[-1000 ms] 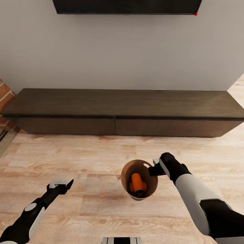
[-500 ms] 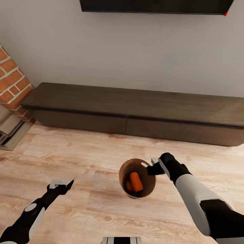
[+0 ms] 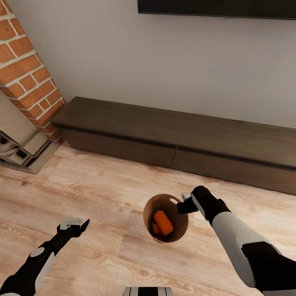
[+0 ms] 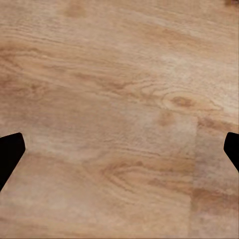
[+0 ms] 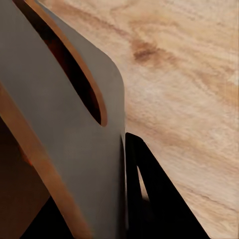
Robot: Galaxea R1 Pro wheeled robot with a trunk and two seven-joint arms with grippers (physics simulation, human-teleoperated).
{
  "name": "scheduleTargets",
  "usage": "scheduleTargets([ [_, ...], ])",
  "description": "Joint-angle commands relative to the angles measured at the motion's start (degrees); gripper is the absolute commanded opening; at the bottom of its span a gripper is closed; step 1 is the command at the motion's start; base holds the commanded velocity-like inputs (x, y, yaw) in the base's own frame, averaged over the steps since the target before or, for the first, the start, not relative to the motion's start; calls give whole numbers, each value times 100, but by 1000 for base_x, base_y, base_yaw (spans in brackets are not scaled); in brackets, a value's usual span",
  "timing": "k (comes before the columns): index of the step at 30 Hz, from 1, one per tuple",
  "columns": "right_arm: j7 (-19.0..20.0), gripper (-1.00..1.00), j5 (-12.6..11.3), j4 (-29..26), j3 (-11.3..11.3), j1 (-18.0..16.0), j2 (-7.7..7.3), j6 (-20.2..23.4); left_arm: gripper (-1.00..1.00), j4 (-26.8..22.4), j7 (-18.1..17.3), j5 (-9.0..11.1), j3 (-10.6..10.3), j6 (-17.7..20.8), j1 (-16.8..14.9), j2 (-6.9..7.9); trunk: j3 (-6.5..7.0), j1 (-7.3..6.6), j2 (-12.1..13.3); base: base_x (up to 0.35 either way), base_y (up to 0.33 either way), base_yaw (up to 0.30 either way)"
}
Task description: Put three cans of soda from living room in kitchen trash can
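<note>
The tash can, grey outside and copper-brown inside, hangs tilted above the wood floor in the head view. My right gripper is shut on its rim at the right side. Two orange cans of soda lie inside it, one large in view and one partly hidden behind it. In the right wrist view the bin's grey wall sits against a dark finger. My left gripper hovers low at the left, open, with bare floor between its fingertips.
A long low dark-brown cabinet runs along the wall ahead. A red brick column and a stone fireplace base stand at the left. A black wall screen hangs above. Light wood floor lies around me.
The whole view has swung left: the cabinet and screen slid right, and the brick column and fireplace base came into view. Both arms and the held bin keep their pose.
</note>
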Motion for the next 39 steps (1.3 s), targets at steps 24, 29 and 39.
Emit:
scheduleTargets([
  [24,8,-100,-179,-6,206,104,20,18,100,2,-9,13,0,5,0,0,-52,0,0,150,240,234],
  [29,-2,-100,-179,-6,212,104,20,18,100,7,-7,5,0,8,0,-3,-56,0,0,110,299,129],
  [39,-11,-100,-186,-4,206,104,20,18,100,8,-9,4,0,10,0,0,-44,0,0,143,301,-39],
])
